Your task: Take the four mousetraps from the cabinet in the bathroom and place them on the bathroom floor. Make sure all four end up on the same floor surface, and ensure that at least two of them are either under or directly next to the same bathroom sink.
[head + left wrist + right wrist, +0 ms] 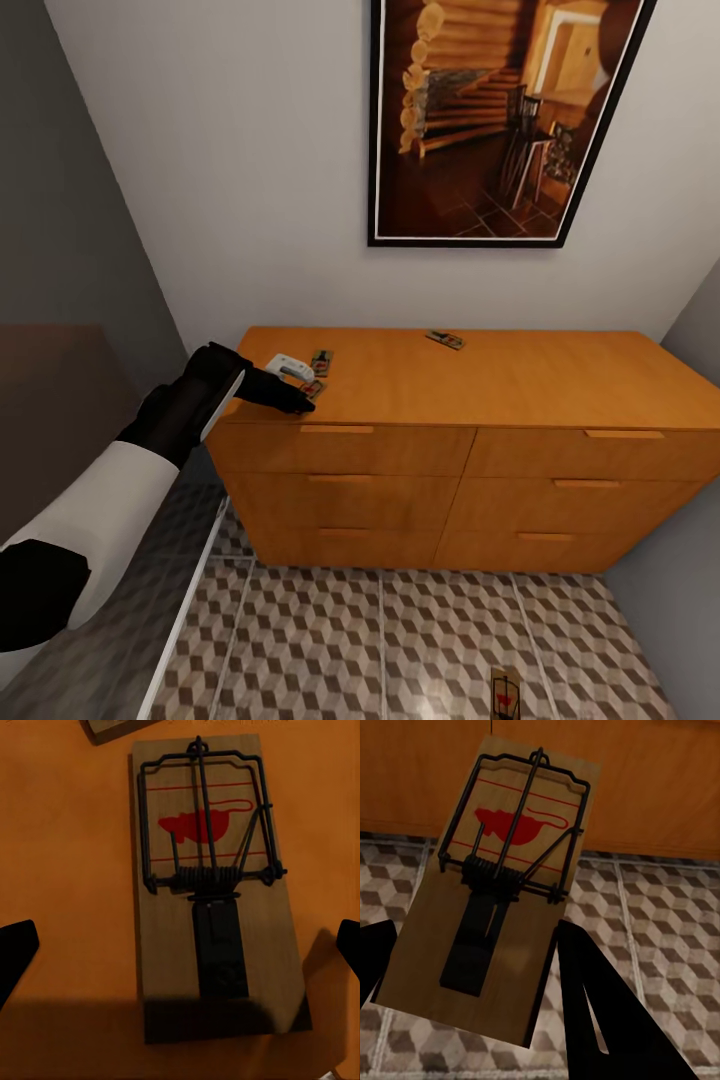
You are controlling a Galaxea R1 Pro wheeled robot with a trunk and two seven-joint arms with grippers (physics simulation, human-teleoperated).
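Counted in head view: four small flat brown wooden mousetraps, three on orange-brown wooden cabinet (520, 385) top at (321, 361), (313, 390), (445, 340), one low over tiled floor (506, 693). One framed picture (500, 115). Six drawer fronts.

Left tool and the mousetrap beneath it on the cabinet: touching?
Apart. The left wrist view shows the mousetrap lying flat on the cabinet top, with bare wood between it and each fingertip of the left tool.

My cabinet (520, 385) at mid-frame carries three mousetraps: two (321, 361) (313, 389) at its left end beside a small white object (288, 367) (I can't identify it), one (446, 340) centre-back. The bathroom floor (400, 640) fills the bottom.
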